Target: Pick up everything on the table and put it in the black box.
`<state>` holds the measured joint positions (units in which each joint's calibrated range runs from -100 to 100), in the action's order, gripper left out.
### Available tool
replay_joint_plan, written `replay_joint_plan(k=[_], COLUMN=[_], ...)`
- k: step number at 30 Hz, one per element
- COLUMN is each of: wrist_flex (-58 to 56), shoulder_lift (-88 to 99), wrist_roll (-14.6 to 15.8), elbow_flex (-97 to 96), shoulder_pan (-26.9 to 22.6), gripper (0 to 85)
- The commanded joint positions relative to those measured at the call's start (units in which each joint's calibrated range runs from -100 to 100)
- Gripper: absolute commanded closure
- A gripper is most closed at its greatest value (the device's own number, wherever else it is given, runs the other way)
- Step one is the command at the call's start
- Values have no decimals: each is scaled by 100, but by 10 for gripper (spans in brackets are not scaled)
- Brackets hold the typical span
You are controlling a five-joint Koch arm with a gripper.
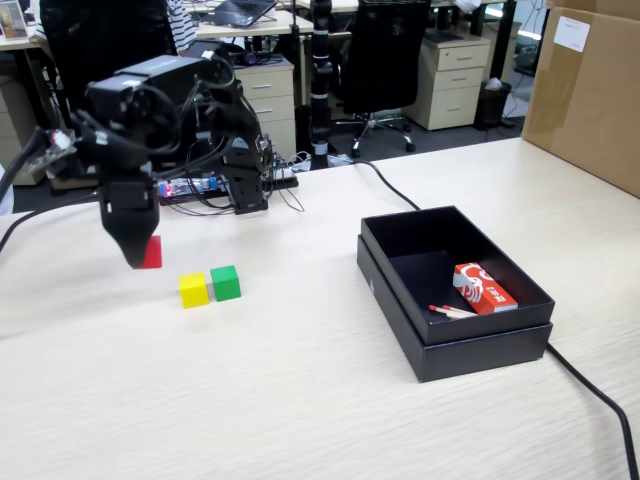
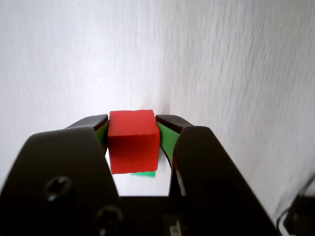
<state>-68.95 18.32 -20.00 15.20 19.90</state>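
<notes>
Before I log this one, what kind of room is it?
Most likely an open office: a swivel chair, drawer cabinets and desks behind the table, one with a laptop.

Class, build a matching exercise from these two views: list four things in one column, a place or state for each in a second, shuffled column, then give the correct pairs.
Things
1. red cube
2. yellow cube
3. printed packet
4. brown carton

Places or states
A. lying inside the black box, beside the matchsticks
B. clamped between the fingers of the gripper
C. standing at the table's far right edge in the fixed view
D. on the table, touching the green cube

Pairs: 1-B, 2-D, 3-A, 4-C
</notes>
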Motion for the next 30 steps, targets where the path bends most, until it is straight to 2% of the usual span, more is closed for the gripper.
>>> replay_joint_plan(k=[1,9,13,14,15,21,24,30], wrist_flex=[74,74,74,74,74,74,74,74], shoulder_lift=[1651,2592,2098,2075,1674,469,-897,-2331], wrist_roll=[332,1221,1709,1724,1856,2017,2071,2095], elbow_flex=[58,248,1082,1109,1481,2243,2959,3267], shoulder_pan=[-371,-1675,-2457,-2481,-2725,-3140,-3429,-3585], gripper=[846,846,846,846,846,846,846,846])
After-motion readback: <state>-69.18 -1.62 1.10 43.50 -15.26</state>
